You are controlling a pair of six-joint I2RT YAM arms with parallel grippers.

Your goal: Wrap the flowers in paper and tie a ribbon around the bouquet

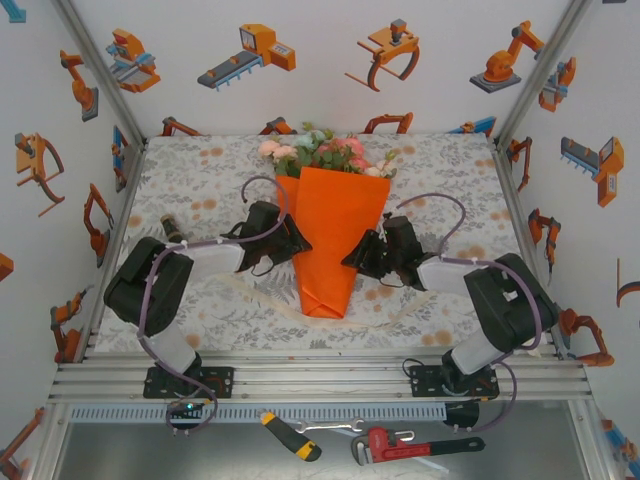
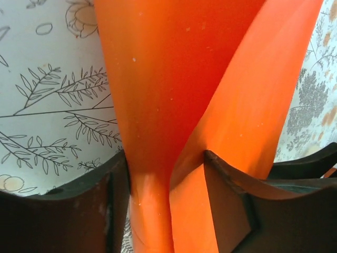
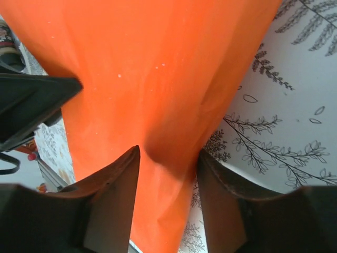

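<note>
The bouquet lies at the middle of the worktop, paper already folded into a cone, tip toward the near edge, flowers out at the far end; wrapping is judged done bar securing. Left jaws and right jaws flank the cone at mid-length, each still closing on a fold of paper. The ribbon appears to lie flat on the worktop under the narrow end, untied; the next move calls for one side to take it up while the other keeps the cone from springing open
</note>
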